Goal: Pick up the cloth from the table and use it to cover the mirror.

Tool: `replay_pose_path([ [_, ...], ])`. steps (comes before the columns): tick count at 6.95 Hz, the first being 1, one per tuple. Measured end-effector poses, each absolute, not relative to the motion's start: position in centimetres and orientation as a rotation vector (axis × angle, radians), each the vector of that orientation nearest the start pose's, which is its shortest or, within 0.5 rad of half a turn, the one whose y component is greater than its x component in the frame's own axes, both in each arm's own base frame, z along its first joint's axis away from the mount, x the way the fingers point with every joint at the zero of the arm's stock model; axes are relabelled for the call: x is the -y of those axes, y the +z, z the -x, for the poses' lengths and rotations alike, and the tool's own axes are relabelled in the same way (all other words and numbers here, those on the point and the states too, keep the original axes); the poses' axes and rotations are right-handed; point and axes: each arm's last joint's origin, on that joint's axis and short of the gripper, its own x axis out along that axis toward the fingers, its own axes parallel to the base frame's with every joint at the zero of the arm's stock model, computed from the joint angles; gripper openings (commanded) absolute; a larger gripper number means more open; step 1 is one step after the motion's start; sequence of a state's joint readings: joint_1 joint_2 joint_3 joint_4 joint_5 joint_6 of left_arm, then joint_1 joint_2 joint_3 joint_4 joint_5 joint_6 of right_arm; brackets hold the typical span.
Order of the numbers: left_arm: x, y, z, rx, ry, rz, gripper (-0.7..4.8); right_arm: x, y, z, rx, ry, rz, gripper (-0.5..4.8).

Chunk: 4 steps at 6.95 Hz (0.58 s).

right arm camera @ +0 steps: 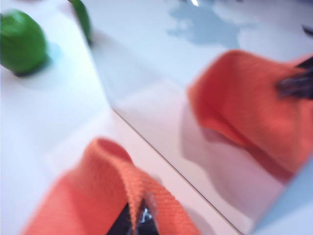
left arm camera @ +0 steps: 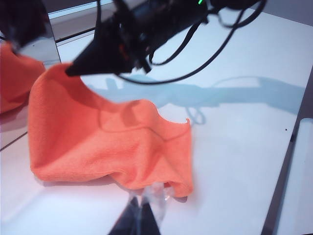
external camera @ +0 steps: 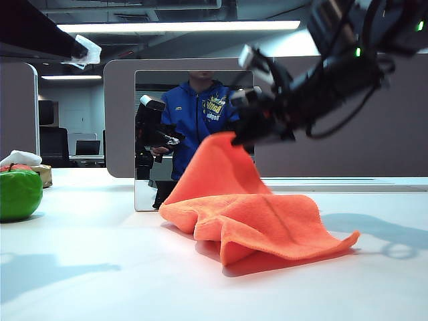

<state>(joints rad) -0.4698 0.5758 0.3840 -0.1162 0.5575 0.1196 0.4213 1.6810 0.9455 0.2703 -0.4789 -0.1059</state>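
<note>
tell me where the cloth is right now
In the exterior view the cloth lies mid-table just in front of the mirror, one corner lifted by the right tool.

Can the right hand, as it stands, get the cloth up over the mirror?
Probably yes: the right hand, shut on a corner of the cloth, hangs just before the mirror, with nothing between.

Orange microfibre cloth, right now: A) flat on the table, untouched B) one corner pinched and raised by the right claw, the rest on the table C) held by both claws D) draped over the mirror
B: the right claw is shut on a raised corner of the orange microfibre cloth, its bulk heaped on the white table before the uncovered mirror.
</note>
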Motion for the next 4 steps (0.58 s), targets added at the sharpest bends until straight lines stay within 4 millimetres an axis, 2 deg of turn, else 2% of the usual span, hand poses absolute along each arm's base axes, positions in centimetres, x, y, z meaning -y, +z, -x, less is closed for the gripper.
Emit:
replay_pose_path([
  [2,7.6,23.2,-11.7,-0.259,-1.02,-0.097,-0.05,-16.1,24.9,-29.5,-0.309,0.983,0.085,-0.06],
  [4,7.6,23.3,-11.8,-0.247,-1.014,-0.099,-0.05,-15.8,28.0,-27.7,-0.211,1.006,0.09,-0.06],
])
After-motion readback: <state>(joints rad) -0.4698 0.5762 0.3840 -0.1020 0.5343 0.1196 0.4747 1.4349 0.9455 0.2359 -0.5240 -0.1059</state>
